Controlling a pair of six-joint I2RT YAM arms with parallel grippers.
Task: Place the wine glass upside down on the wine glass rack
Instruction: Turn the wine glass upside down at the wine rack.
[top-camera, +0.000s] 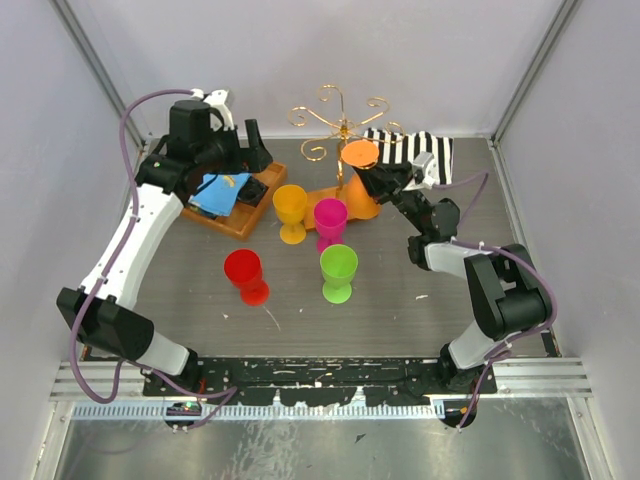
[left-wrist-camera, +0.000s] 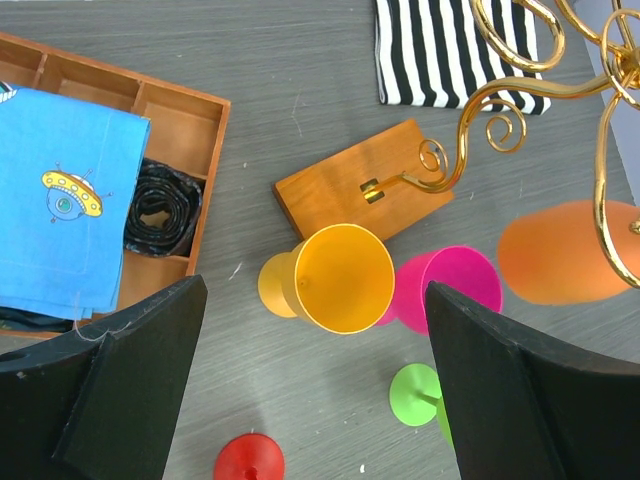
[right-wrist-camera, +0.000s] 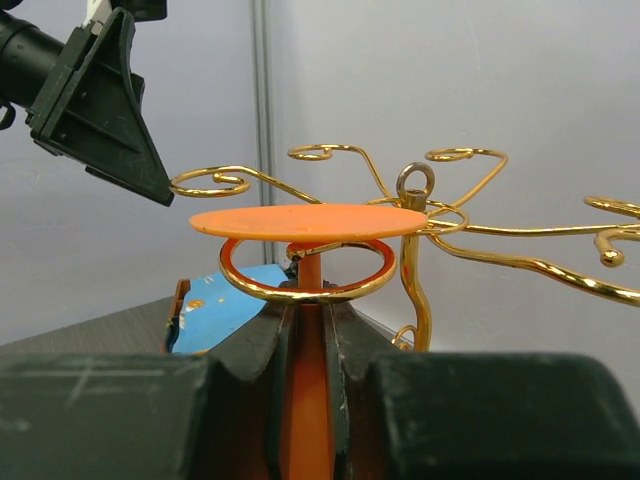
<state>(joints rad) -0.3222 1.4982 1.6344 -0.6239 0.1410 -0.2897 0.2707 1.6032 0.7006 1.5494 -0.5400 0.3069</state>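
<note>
Right wrist view: the right gripper (right-wrist-camera: 308, 345) is pinching the stem of the wine glass (right-wrist-camera: 310, 220), which is orange and turned upside down, flat foot uppermost. The stem runs up through a gold ring of the wine glass rack (right-wrist-camera: 255, 290). The foot lies just above that ring, and we cannot tell whether the two touch. The rack's other scroll arms spread toward 3 o'clock, close to the foot's edge.

In the top view we find the glass and rack at 12 o'clock on the table (top-camera: 380, 330), with the back wall close behind them. A striped cloth (top-camera: 435, 148) lies at 1 o'clock, partly under the right wrist. Toward 6 o'clock from the rack stand a yellow glass (top-camera: 290, 203) and a pink glass (top-camera: 330, 213) just beside each other. A red glass (top-camera: 243, 268) and a green glass (top-camera: 338, 262) stand nearer us. A band of bare table runs between these and the arm bases.

The left gripper (left-wrist-camera: 320, 400) is spread wide, holding nothing, above the yellow glass. At its 10 o'clock sits a wooden tray (left-wrist-camera: 150, 78). A blue cloth (left-wrist-camera: 60, 200) covers most of its compartments, and a black coiled strap (left-wrist-camera: 160, 205) fills the one beside the cloth.
</note>
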